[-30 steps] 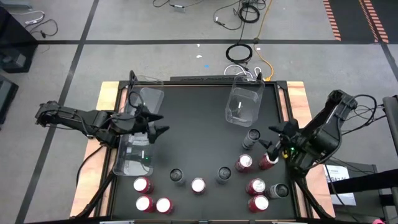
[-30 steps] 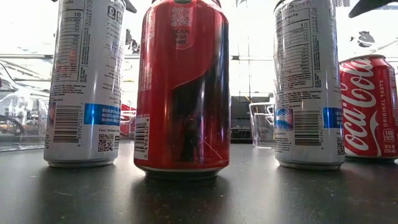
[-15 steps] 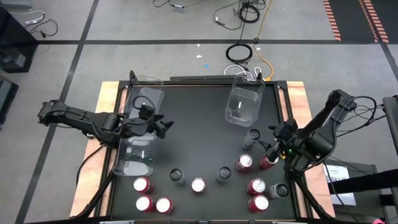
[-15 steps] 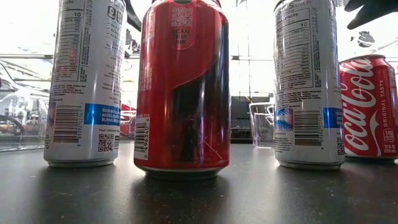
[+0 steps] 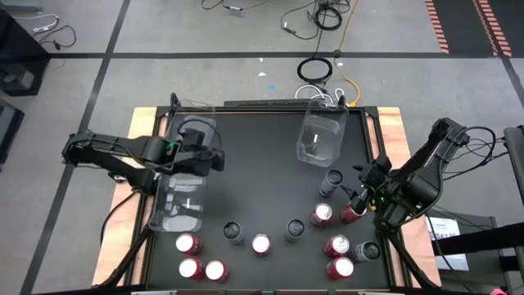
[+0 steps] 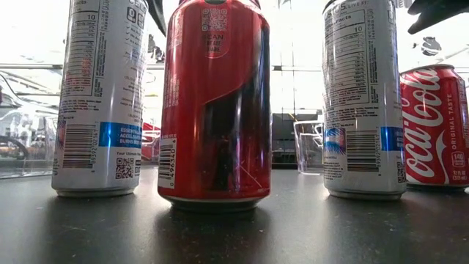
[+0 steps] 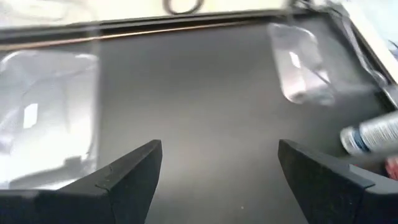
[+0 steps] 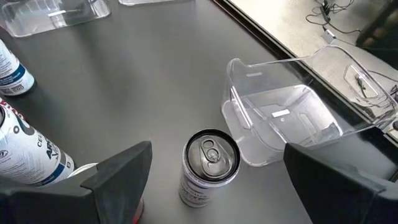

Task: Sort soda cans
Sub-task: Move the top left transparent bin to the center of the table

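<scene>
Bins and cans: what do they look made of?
Bins: seemingly clear, glossy hard plastic; the tabletop shows through the walls, and the edges catch highlights.
Cans: look like thin metal, probably aluminium; brushed silvery lid with a pull tab, printed glossy sides on the red can.
Tabletop: dark and matte, material unclear.

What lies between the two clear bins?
Nothing: bare black table separates the left bin from the right bin, as the high view shows.

the soda cans [image 6: 215,103] were glossy printed metal with brushed silvery tops, the bins [image 8: 292,121] clear smooth plastic, the table [image 5: 254,164] matt black with pale wooden edges, the gripper fingers [image 7: 127,180] matt dark plastic.
</scene>
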Robot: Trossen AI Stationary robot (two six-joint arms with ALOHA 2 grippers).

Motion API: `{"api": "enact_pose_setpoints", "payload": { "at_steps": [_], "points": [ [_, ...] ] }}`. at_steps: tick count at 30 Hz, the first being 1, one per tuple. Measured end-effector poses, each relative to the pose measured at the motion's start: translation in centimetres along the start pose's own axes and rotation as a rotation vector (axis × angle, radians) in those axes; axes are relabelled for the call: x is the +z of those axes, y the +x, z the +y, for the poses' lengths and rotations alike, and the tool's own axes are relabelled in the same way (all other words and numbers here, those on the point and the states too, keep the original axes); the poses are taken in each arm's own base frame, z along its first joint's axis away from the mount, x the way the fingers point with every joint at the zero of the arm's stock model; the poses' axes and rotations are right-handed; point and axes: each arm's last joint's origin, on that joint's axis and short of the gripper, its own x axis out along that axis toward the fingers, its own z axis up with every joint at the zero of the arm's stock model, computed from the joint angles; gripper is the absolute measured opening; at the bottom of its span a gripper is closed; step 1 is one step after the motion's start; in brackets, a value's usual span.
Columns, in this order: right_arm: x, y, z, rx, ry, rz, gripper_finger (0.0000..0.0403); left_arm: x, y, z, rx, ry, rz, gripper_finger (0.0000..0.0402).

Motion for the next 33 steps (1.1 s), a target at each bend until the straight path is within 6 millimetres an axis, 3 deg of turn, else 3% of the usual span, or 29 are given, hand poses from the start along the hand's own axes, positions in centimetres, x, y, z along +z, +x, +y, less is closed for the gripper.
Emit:
{"api": "enact_pose_setpoints", "payload": {
  "at_steps": [9,17,21,26,33],
  "points": [
    [0.0,0.0,0.3,0.019,0.030,-0.003,0.0357,2.2,1.8,2.1,0.170,-0.208,0.012,0.0329],
    [0.1,0.0,0.5,0.033,0.050,-0.008,0.0357,5.8,4.4,4.1,0.242,-0.137,0.070,0.0328],
    [0.1,0.0,0.5,0.033,0.112,-0.012,0.0357,7.8,6.7,5.5,0.293,-0.102,0.124,0.0328],
    [0.1,0.0,0.5,0.033,0.167,-0.012,0.0357,9.9,10.6,6.2,0.231,-0.034,0.217,0.0328],
    [0.1,0.0,0.5,0.033,0.247,-0.010,0.0357,10.0,15.4,7.2,0.309,0.040,0.341,0.0328]
  ]
}}
